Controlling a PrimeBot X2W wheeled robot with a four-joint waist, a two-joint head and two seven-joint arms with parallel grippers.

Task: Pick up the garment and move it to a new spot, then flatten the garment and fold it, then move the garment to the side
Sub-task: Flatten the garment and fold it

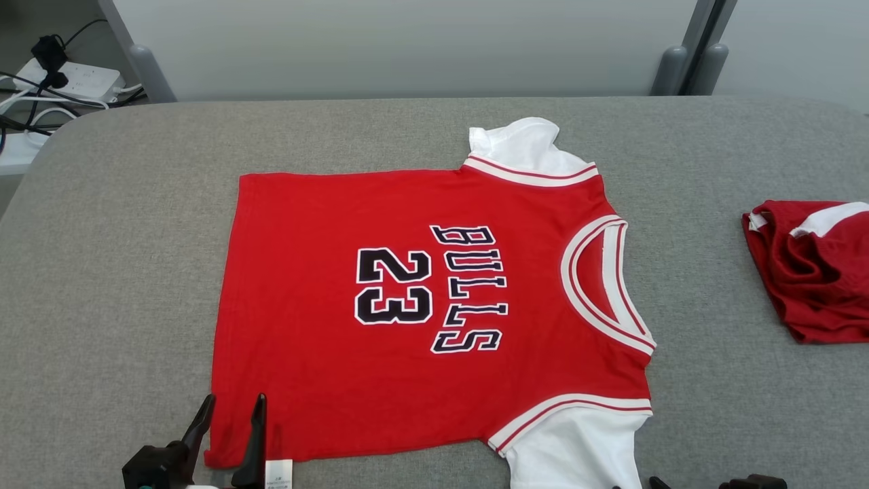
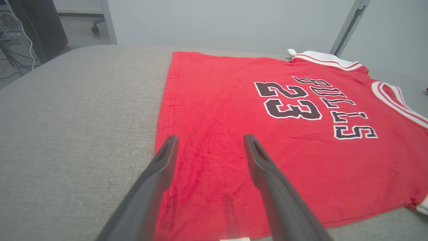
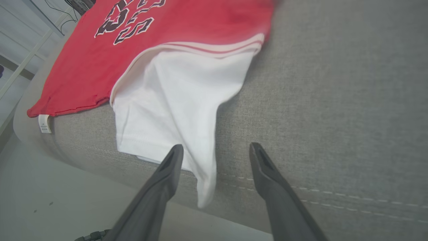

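The garment [image 1: 434,305] is a red jersey with white sleeves, "BULLS 23" in black on its front. It lies spread flat on the grey padded table [image 1: 122,272], collar to the right. Its near white sleeve [image 3: 174,110] hangs over the table's front edge. My left gripper [image 1: 231,418] stands open at the jersey's lower left hem corner; in the left wrist view the left gripper [image 2: 209,142] has red cloth between its fingers, with nothing gripped. My right gripper [image 3: 215,150] is open just in front of the hanging sleeve's tip, holding nothing.
A second, darker red garment [image 1: 811,268] lies crumpled at the table's right edge. A power strip and cables [image 1: 61,81] sit on the floor at the far left. A pale partition wall [image 1: 407,47] stands behind the table. A white care label [image 1: 278,473] shows at the jersey's hem.
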